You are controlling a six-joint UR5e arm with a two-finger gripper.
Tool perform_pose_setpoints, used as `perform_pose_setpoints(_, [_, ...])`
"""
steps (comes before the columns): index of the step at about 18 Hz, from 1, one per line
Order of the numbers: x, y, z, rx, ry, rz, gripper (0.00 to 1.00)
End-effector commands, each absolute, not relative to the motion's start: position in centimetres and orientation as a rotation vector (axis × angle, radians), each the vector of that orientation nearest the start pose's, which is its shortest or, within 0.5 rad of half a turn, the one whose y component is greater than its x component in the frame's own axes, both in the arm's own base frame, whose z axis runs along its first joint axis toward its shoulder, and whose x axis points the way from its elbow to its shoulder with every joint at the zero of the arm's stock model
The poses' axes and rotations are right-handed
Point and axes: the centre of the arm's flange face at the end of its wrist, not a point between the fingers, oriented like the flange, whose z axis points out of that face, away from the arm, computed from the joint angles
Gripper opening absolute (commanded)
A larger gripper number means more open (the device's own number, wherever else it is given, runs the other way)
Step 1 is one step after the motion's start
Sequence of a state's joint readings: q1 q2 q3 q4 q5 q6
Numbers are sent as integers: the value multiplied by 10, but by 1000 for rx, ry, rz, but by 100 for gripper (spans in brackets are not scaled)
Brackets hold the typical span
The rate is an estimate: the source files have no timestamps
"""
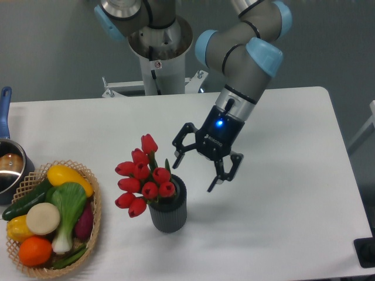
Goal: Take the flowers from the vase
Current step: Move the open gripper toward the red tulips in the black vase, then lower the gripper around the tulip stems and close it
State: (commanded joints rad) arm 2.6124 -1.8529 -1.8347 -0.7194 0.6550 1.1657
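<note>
Off to the far left of the gripper [196, 170], a woven basket [92, 219] sits at the table's [281, 222] front left edge, piled with vegetables: a yellow pepper [67, 175], a dark cucumber [26, 200], a pale round one [43, 218], a green leafy stalk [69, 205], something purple [84, 222] and an orange one [35, 250]. Beyond it, a blue-handled pot [9, 167] lies at the left border. None of these stand between the tool and its target. Behind the gripper rises the arm's white pedestal [157, 58] with its metal foot.

The pot is cut off by the frame's left side, and the basket's lower rim runs out at the bottom. The tulip stems are mostly buried among the buds and inside the vase mouth. A dark object [366, 252] at the lower right corner is only partly in view and cannot be identified.

The arm comes down from the upper right, its wrist tilted so that the gripper points toward the lower left. Its two fingers are spread wide apart and hold nothing; the left one [179, 153] hangs just beside the top of the bouquet, the other [220, 175] further right over bare table. The flowers [143, 178], a bunch of red tulips, stand in the ribbed dark grey vase [169, 213], which sits just below and left of the open fingers, upright on the table.
</note>
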Motion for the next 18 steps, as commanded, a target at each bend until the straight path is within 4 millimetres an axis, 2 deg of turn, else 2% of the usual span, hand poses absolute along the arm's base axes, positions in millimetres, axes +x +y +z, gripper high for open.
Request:
perform_pose_setpoints(3, [-369, 481, 333, -2146, 342, -225, 100])
perform_pose_setpoints(8, [-363, 488, 327, -2111, 381, -246, 99])
perform_pose_setpoints(9, [-363, 488, 326, -2112, 379, -250, 81])
perform_pose_setpoints(11, [-363, 488, 326, -2113, 384, -247, 37])
perform_pose_setpoints(13, [-363, 487, 326, -2115, 395, -238, 7])
perform_pose_setpoints(14, [-362, 487, 324, -2121, 396, -238, 0])
perform_pose_setpoints(18, [-359, 485, 329, -2129, 396, -231, 0])
